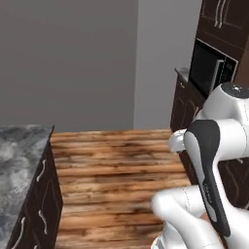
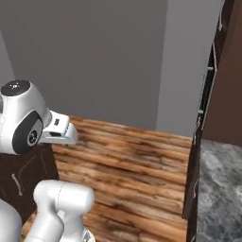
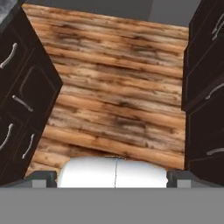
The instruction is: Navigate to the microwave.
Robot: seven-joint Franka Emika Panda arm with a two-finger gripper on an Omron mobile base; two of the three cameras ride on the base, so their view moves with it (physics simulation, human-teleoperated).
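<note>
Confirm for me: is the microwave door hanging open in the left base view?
No. The microwave sits shut in the dark brown cabinetry, its glass door flush and the bar handle against the front.

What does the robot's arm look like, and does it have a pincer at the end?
The glossy white robot arm is made of fat rounded tube sections. A long black band runs along one segment, and its round joint caps are dark grey. In the hand view, the pincer shows two small dark grey, blocky fingertips.
</note>
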